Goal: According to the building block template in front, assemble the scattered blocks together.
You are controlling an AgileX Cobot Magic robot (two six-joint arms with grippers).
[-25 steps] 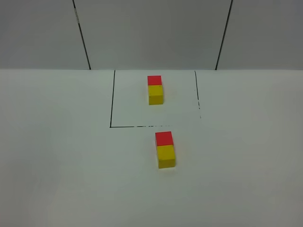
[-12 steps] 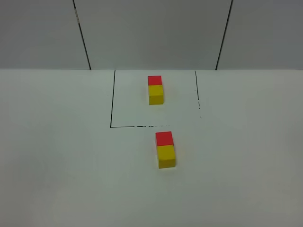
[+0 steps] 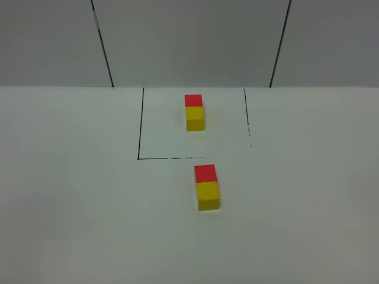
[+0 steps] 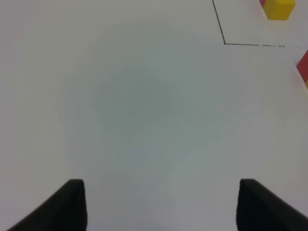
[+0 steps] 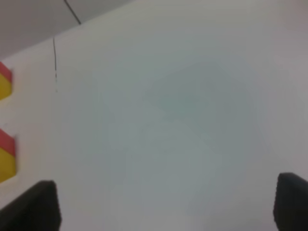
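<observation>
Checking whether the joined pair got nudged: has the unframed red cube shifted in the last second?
No. The matte red cube sits equally close below the black outline's near edge as before, joined to the yellow cube.

left gripper: only two finger tips show, matte black, blocky, with flat tops and sloping outer sides
left finger surface: plain dark, no screws, cables or markings to be made out
right gripper: two black finger tips, blurred, with rounded corners
right finger surface: uniform black, detail too soft to tell
arms: not seen in the high view
</observation>
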